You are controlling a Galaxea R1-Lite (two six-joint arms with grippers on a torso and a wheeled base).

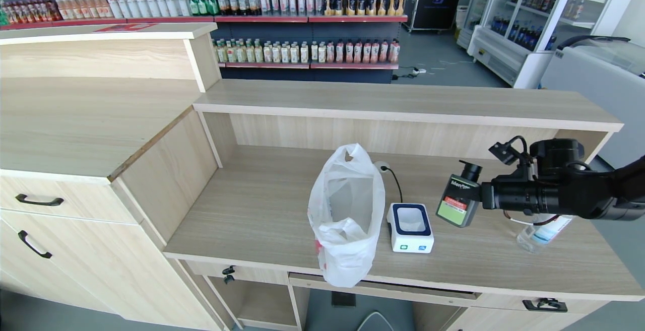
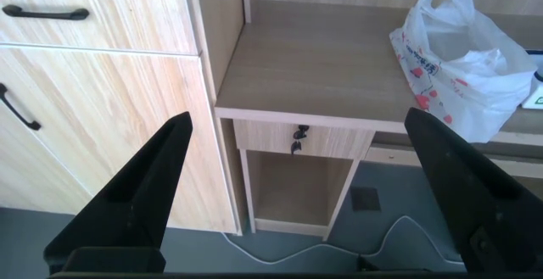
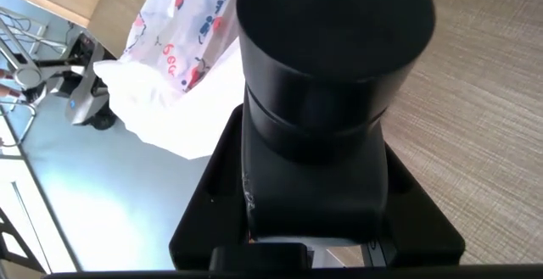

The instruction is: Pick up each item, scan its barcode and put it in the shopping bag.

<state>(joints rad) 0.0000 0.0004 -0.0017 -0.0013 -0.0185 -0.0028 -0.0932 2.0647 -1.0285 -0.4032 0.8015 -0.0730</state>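
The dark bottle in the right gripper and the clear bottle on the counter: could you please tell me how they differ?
The dark bottle is opaque with a black cap; the clear bottle is transparent with a white and blue label. The dark bottle is clamped, tilted, in the right gripper; the clear bottle rests on the counter under that arm. Both are outside the shopping bag.

Black-capped bottle (image 1: 458, 202) aloft, tilted — white bag (image 1: 347, 220) open
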